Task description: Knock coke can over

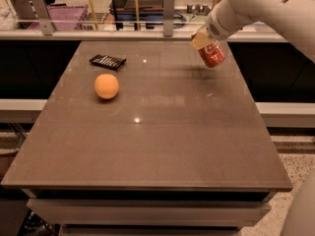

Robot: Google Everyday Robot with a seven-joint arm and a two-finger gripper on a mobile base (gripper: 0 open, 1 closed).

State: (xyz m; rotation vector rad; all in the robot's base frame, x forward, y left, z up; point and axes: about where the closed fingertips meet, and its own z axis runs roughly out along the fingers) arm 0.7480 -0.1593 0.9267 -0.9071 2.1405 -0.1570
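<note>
The red coke can (212,56) is at the far right of the brown table (157,141). It is tilted, with its top leaning left toward the gripper. My gripper (201,39), at the end of the white arm that comes in from the upper right, is against the can's upper end. Whether the can's base rests on the table I cannot tell.
An orange ball (107,86) lies on the left half of the table. A flat black snack bar lies behind it near the far left. A rail with posts (169,9) and cluttered shelves run behind the far edge.
</note>
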